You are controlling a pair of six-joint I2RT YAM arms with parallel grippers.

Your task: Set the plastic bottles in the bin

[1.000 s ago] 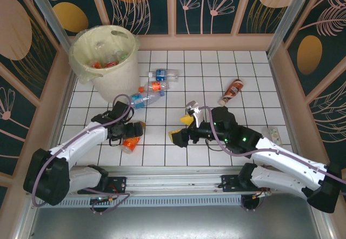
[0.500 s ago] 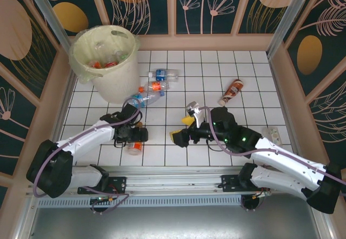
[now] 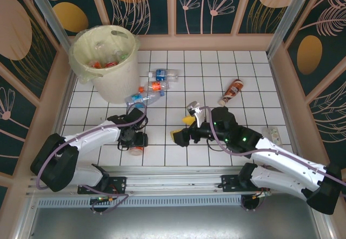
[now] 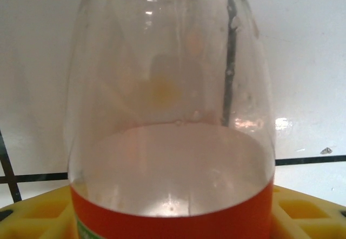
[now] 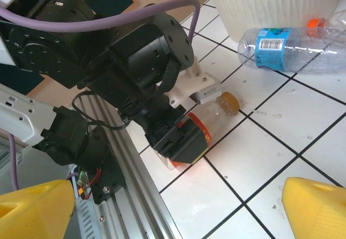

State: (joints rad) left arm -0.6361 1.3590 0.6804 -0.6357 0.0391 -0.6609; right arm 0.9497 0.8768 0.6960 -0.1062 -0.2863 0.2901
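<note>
A clear bottle with an orange label (image 4: 173, 141) and an orange cap (image 5: 230, 103) lies on the tiles near the front edge. My left gripper (image 3: 135, 140) is closing on its labelled end, with yellow pads (image 4: 32, 214) against both sides. My right gripper (image 3: 180, 128) hovers open beside it with nothing between its yellow fingertips (image 5: 319, 206). The cream bin (image 3: 116, 79) stands at the back left with several bottles (image 3: 105, 63) inside. Three more bottles (image 3: 154, 86) lie just right of the bin, and a blue-labelled one (image 5: 286, 47) is nearest.
A brown-red bottle (image 3: 232, 90) lies at centre right and a pale bottle (image 3: 273, 135) near the right wall. The metal rail (image 5: 135, 196) runs along the front edge, close to the orange-labelled bottle. Wooden walls enclose the tiled floor.
My left gripper slid right and toward the front rail over the orange-labelled bottle and began closing on it. The right arm has stayed still.
</note>
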